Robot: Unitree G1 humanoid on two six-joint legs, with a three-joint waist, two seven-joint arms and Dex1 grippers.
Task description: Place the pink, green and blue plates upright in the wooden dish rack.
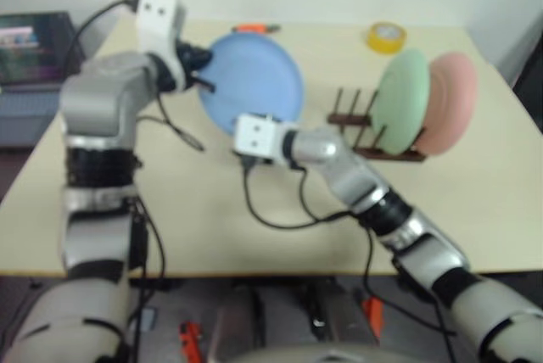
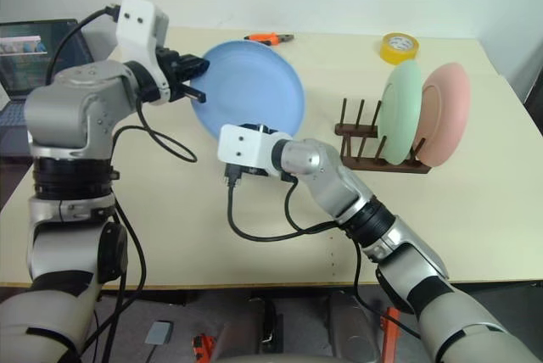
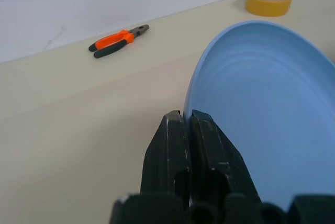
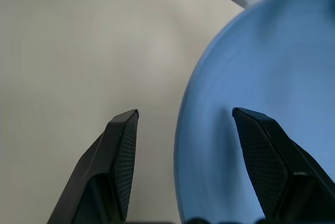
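Now mid-handover: your left gripper [image 3: 188, 122] pinches the blue plate [image 2: 248, 87] by its rim above the table [image 2: 170, 210]. Right gripper [image 4: 184, 116], wide open, straddles its edge; close next. Green plate [image 2: 399, 113] and pink plate [image 2: 445, 113] stand racked.

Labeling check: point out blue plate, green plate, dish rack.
blue plate [image 2: 254, 92]: right eye view, centre of its face.
green plate [image 2: 400, 113]: right eye view, middle of its back.
dish rack [image 2: 356, 132]: right eye view, empty left rail.
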